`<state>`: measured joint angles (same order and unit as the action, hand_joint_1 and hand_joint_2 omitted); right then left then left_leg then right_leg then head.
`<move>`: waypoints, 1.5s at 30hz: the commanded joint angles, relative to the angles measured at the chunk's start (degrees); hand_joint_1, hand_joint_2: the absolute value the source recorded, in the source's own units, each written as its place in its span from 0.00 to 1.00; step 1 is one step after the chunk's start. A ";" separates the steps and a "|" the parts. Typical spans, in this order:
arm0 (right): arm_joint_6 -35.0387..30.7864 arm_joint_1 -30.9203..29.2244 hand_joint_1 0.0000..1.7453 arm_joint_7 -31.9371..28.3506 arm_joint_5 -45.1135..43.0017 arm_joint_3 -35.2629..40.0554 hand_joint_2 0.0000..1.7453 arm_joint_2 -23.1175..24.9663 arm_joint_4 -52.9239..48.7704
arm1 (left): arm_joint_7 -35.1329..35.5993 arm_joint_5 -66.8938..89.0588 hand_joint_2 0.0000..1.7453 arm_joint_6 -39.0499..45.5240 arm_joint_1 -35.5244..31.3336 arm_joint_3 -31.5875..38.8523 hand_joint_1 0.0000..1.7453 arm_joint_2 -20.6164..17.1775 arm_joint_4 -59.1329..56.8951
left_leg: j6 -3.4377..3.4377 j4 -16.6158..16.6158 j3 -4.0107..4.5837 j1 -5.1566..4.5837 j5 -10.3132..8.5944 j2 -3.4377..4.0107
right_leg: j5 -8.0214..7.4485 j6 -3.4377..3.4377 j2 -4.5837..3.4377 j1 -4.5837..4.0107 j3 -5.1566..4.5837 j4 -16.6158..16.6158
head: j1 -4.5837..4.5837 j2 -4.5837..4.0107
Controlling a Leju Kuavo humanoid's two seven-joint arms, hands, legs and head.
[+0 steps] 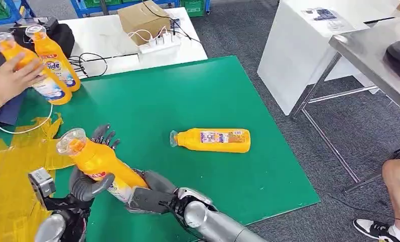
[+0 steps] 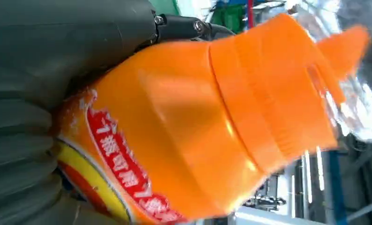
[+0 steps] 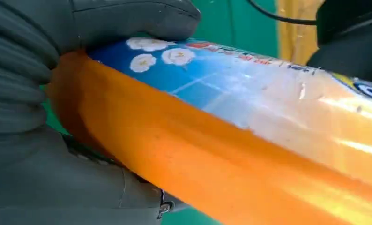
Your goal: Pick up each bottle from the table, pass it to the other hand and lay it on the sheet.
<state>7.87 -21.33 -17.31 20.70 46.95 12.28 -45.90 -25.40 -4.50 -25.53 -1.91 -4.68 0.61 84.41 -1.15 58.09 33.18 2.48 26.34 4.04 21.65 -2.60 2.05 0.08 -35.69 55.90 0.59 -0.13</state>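
Hands meet at the near edge of the green surface (image 1: pixel 228 96): the left hand (image 1: pixel 89 174) has its fingers wrapped around the upper body of an orange bottle (image 1: pixel 94 159), while the right hand (image 1: pixel 150 194) grips its base end, so both hold it, tilted, cap up and leftward. Yellow sheet (image 1: pixel 11 176) lies just left of them. Farther out a second bottle (image 1: pixel 213 140) lies on its side. Beyond, at the far left, a person's hand (image 1: pixel 11 78) touches one of two upright bottles (image 1: pixel 57 60).
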 commanded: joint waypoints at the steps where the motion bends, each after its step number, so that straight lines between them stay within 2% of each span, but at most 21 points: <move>1: -0.48 -4.20 1.00 0.98 -1.83 6.80 1.00 -1.28 2.30 | -2.16 10.18 1.00 1.96 -4.57 -7.91 1.00 -5.60 -8.75 | 0.31 -0.20 -0.38 -0.24 -0.01 -0.73 | 0.18 0.10 0.02 0.27 0.31 0.09 | 0.00 0.00; 5: -0.48 -4.20 1.00 0.98 -1.83 6.80 1.00 -1.28 2.30 | -2.16 10.18 1.00 1.96 -4.57 -7.91 1.00 -5.60 -8.75 | 0.14 -0.08 -0.09 -0.09 0.00 -0.32 | 0.05 0.04 -0.06 0.11 0.10 0.04 | 0.00 0.00; 14: -1.54 -4.46 1.00 0.52 -2.54 6.01 1.00 -1.85 1.51 | -2.73 11.90 1.00 3.32 -4.01 -8.05 1.00 -6.16 -7.86 | 0.23 -0.11 -0.18 -0.18 0.00 -0.51 | 0.11 0.06 -0.09 0.21 0.15 0.10 | 0.00 0.00; 15: -1.96 -4.59 1.00 0.49 -2.68 5.43 1.00 -2.40 0.85 | -3.27 13.54 1.00 5.03 -3.80 -7.79 1.00 -6.21 -7.31 | 0.14 -0.07 -0.01 -0.11 -0.03 -0.34 | 0.04 0.03 -0.04 0.13 0.02 0.05 | 0.00 0.00; 16: -3.50 -4.60 1.00 0.44 -2.40 4.60 1.00 -3.02 -0.27 | -3.56 15.41 1.00 7.03 -3.48 -7.50 1.00 -6.23 -6.60 | 0.21 -0.10 -0.13 -0.16 0.00 -0.44 | 0.08 0.05 -0.09 0.19 0.10 0.08 | 0.00 0.00; 17: -8.27 -4.93 1.00 0.78 0.87 4.29 1.00 -4.17 -2.23 | -4.15 19.34 1.00 11.10 -2.89 -7.06 1.00 -6.48 -5.07 | 0.24 -0.10 -0.16 -0.19 0.01 -0.47 | 0.10 0.06 -0.13 0.21 0.12 0.10 | 0.00 0.00; 18: -11.86 -4.10 0.00 1.77 4.52 2.90 1.00 -5.09 -5.21 | -4.62 28.70 1.00 20.23 -1.84 -6.22 1.00 -6.28 -2.52 | 0.16 -0.04 0.03 -0.12 -0.01 -0.31 | 0.04 0.03 -0.09 0.14 -0.01 0.08 | 0.00 0.00; 20: -13.33 -3.05 0.00 4.79 8.96 -0.51 1.00 -8.05 -11.46 | -2.05 42.15 1.00 30.52 -0.56 -5.15 1.00 -6.65 1.76 | 0.26 -0.02 -0.07 -0.19 0.06 -0.44 | 0.12 0.04 -0.16 0.22 0.05 0.16 | 0.00 0.00; 23: -11.01 -1.75 0.00 4.75 12.00 -4.58 1.00 -9.51 -15.21 | -1.48 45.29 1.00 31.95 -0.06 -3.54 1.00 -6.23 3.21 | 0.24 0.00 0.06 -0.13 0.02 -0.45 | 0.09 0.02 -0.05 0.15 0.00 0.13 | 0.02 0.00; 25: -13.67 -0.73 0.00 4.64 14.90 -7.76 1.00 -11.95 -18.68 | 4.29 65.39 1.00 47.02 0.44 -2.55 1.00 -7.80 2.66 | 0.27 -0.04 -0.10 -0.23 0.03 -0.63 | 0.20 0.07 0.01 0.23 0.07 0.21 | 0.00 0.00; 27: -13.32 0.61 0.00 4.46 14.68 -10.97 1.00 -14.82 -21.93 | 5.87 67.35 1.00 48.88 1.28 -1.21 1.00 -9.07 2.14 | 0.19 -0.05 0.08 -0.17 -0.06 -0.73 | 0.11 0.02 0.31 0.15 0.01 0.07 | 0.00 0.00; 30: -10.44 1.13 0.00 3.80 13.22 -14.78 1.00 -18.70 -23.45 | 9.00 75.03 1.00 54.36 2.77 2.03 1.00 -10.63 -0.06 | 0.21 -0.09 0.02 -0.19 -0.04 -0.59 | 0.08 0.00 0.20 0.18 0.04 0.03 | -0.02 0.00; 31: -9.52 0.77 0.00 3.60 12.85 -16.11 1.00 -19.77 -23.21 | 12.21 81.95 1.00 57.51 2.97 3.78 1.00 -11.10 -1.92 | 0.19 -0.06 0.05 -0.14 -0.03 -0.53 | 0.07 0.02 0.15 0.12 0.02 0.03 | 0.02 0.00; 32: -9.00 0.11 0.00 3.59 12.56 -16.73 1.00 -20.43 -22.65 | 13.59 84.90 1.00 58.77 2.81 4.36 1.00 -11.54 -3.70 | 0.29 -0.15 -0.12 -0.23 -0.03 -0.77 | 0.14 0.03 0.22 0.23 0.20 0.03 | 0.00 0.00; 34: -8.08 -1.41 0.00 3.60 11.99 -17.86 1.00 -21.26 -20.91 | 17.00 91.05 1.00 59.75 0.58 5.39 1.00 -13.28 -10.15 | 0.18 -0.09 0.07 -0.21 -0.06 -0.49 | 0.04 0.03 0.14 0.19 -0.02 0.04 | 0.02 0.00; 35: -7.83 -1.70 0.00 3.49 11.88 -18.09 1.00 -21.24 -20.41 | 17.19 91.19 1.00 60.42 -0.31 5.34 1.00 -13.59 -12.10 | 0.23 -0.14 -0.02 -0.27 -0.08 -0.63 | 0.06 0.05 0.16 0.27 0.06 0.05 | 0.00 0.00; 38: -7.70 -1.84 0.00 3.39 11.87 -18.17 1.00 -21.06 -20.13 | 16.99 90.94 1.00 61.08 -1.10 5.25 1.00 -13.77 -13.54 | 0.20 -0.11 0.02 -0.25 -0.09 -0.65 | 0.06 0.06 0.20 0.26 0.03 0.08 | 0.00 0.00; 40: -7.59 -2.34 0.00 3.40 11.85 -17.52 1.00 -21.12 -19.54 | 19.23 94.31 1.00 61.07 -1.92 5.15 1.00 -14.21 -15.36 | 0.16 -0.05 0.13 -0.22 -0.09 -0.50 | 0.03 0.04 0.15 0.22 -0.10 0.10 | 0.02 0.00; 41: -7.32 -3.39 0.00 3.51 11.78 -17.18 1.00 -21.27 -18.04 | 26.31 94.50 1.00 61.23 -3.87 -0.46 1.00 -19.29 -19.92 | 0.22 -0.08 0.02 -0.25 -0.07 -0.61 | 0.08 0.06 0.12 0.25 -0.01 0.13 | 0.00 0.00; 43: -6.79 -5.16 0.00 3.99 11.61 -16.83 1.00 -21.73 -15.72 | 29.77 94.50 1.00 61.55 -7.53 -4.26 1.00 -22.10 -28.69 | 0.15 -0.08 0.10 -0.22 -0.12 -0.54 | 0.04 0.05 0.19 0.22 -0.07 0.13 | 0.00 0.00; 45: -3.34 -8.49 0.00 6.90 10.70 -15.30 1.00 -23.10 -11.94 | 32.60 94.50 1.00 61.83 -10.75 -8.54 1.00 -24.14 -36.68 | 0.13 -0.10 0.08 -0.21 -0.17 -0.52 | 0.01 0.05 0.21 0.20 -0.05 0.10 | 0.02 0.00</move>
<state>0.02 -21.62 -13.77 32.63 29.70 -7.80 -66.77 -1.11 89.22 35.39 -1.65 -1.48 -14.69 74.55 -1.15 58.10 33.45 2.37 26.21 3.78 21.64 -2.61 2.29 0.16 -35.90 56.00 0.61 -0.13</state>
